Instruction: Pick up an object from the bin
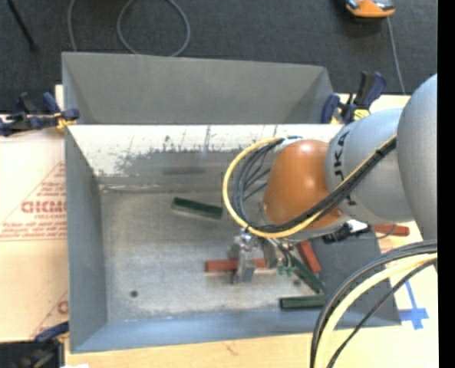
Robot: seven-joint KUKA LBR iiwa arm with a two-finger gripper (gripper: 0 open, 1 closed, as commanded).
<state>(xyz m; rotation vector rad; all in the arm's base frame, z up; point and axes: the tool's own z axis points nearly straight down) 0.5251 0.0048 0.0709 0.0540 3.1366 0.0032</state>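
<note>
Your gripper (246, 265) is hanging low over the right end of a red stick (219, 267) lying flat on the bin (135, 282) floor; you are not seeing how far open it is. A dark green stick (196, 208) is lying well up-left of the red stick, with more sticks (304, 280) crowding near its right

The arm (392, 167) reaches in from the right, its thick grey links angled downward — the orange wrist cover (298, 181) sits at the end, with yellow and black cables (228, 181) looped around it. Below the cover the hand (245, 262) points straight down, set low
</note>
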